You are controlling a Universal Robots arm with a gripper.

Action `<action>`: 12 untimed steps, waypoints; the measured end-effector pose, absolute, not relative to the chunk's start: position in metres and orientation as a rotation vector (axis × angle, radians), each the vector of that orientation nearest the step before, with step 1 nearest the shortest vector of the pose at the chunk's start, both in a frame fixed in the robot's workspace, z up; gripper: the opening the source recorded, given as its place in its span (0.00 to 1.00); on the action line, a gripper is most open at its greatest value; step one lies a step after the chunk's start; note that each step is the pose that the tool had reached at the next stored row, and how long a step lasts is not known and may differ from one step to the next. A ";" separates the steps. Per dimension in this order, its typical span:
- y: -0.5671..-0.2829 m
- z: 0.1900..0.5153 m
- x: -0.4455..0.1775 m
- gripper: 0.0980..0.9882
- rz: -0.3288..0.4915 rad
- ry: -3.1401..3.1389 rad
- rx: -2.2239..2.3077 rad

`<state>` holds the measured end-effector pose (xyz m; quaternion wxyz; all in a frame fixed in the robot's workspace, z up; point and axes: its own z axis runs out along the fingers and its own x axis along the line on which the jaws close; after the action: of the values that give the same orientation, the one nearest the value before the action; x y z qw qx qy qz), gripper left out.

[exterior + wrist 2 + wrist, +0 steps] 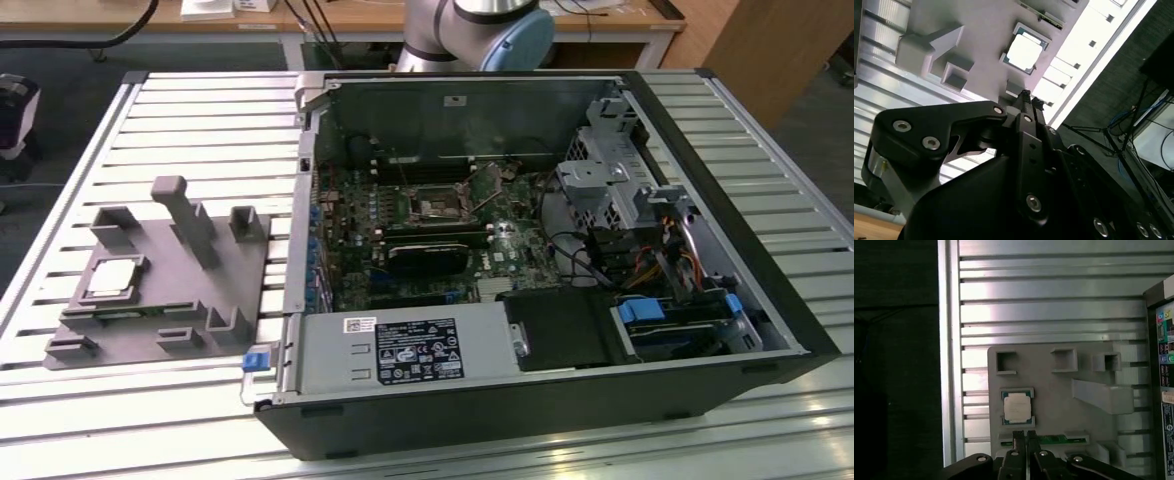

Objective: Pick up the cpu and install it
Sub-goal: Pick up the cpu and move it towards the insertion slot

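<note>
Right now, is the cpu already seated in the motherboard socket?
No, in the exterior view the cpu lies on the grey fixture, outside the computer case.

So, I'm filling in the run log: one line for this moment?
cpu: resting on fixture | gripper: away from cpu, jaws shut, empty | install: not done
</note>
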<state>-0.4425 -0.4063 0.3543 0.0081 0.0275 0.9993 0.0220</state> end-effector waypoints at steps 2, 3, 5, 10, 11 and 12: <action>-0.407 0.351 -0.443 0.07 0.069 3.125 0.068; -0.407 0.349 -0.443 0.15 0.069 3.125 0.064; -0.407 0.345 -0.443 0.22 0.069 3.125 0.060; -0.407 0.339 -0.443 0.48 0.069 3.126 0.059; -0.407 0.338 -0.443 0.48 0.069 3.125 0.059; -0.407 0.336 -0.443 0.54 0.069 3.125 0.059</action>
<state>-0.4426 -0.4071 0.3364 0.0074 0.0189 0.9996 0.0221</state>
